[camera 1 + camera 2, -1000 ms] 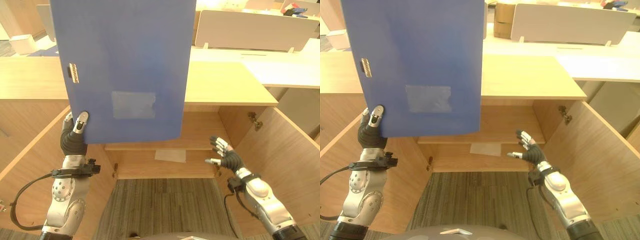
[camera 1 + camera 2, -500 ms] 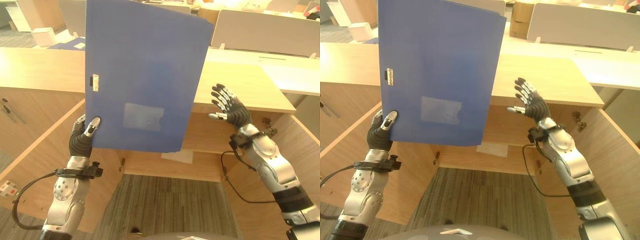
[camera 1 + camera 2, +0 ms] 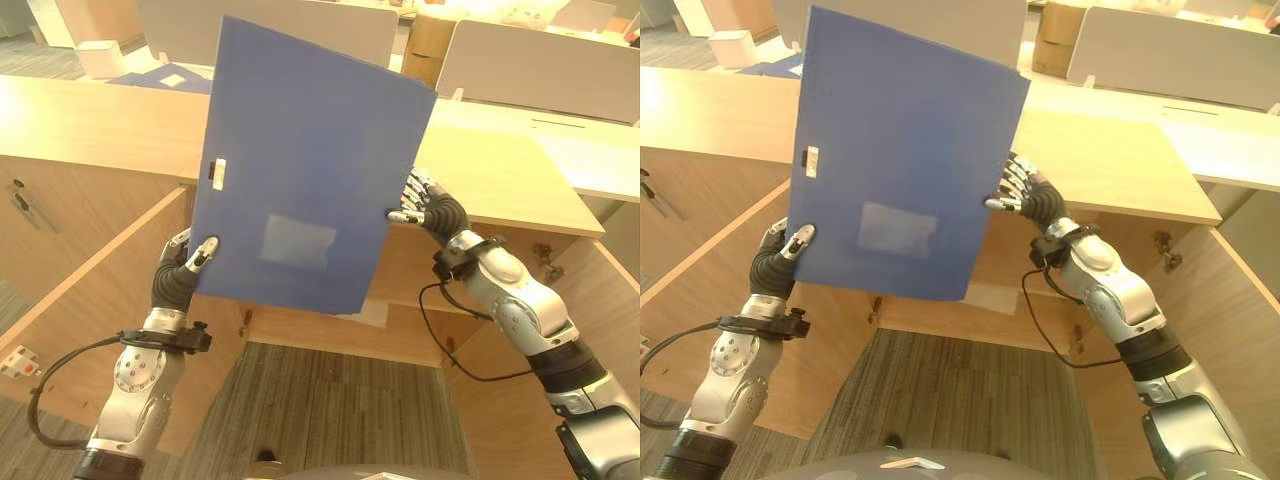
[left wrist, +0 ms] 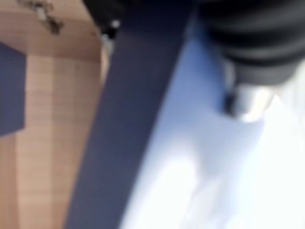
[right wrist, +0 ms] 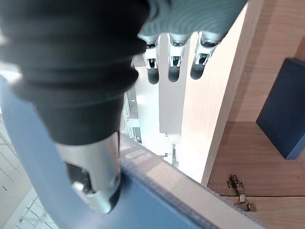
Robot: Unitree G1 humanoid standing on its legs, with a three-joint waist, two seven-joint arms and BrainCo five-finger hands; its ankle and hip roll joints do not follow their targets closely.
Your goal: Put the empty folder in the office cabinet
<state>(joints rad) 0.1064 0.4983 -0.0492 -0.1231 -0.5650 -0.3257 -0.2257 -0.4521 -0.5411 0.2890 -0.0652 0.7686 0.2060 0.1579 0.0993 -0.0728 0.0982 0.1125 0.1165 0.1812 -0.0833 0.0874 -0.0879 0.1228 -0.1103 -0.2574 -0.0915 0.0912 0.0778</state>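
A large blue folder (image 3: 310, 190) is held upright and a little tilted in front of the open wooden cabinet (image 3: 490, 175). My left hand (image 3: 180, 280) is shut on its lower left corner, thumb (image 4: 248, 100) pressed on the front cover. My right hand (image 3: 1035, 198) is at the folder's right edge at mid height. Its thumb (image 5: 93, 181) rests on the folder's edge (image 5: 157, 205) while its fingers (image 5: 174, 67) stay straight behind the cover. The folder hides most of the cabinet's inside.
The cabinet's left door (image 3: 90, 290) and right door (image 3: 600, 330) stand open. A white sheet (image 3: 372, 315) lies on its inner shelf (image 3: 300, 325). Desks with white dividers (image 3: 540, 60) stand behind, and striped carpet (image 3: 330, 410) lies below.
My right hand has moved left to the folder's right edge and its thumb now touches it. The folder sits lower and more tilted in the view, which has itself shifted.
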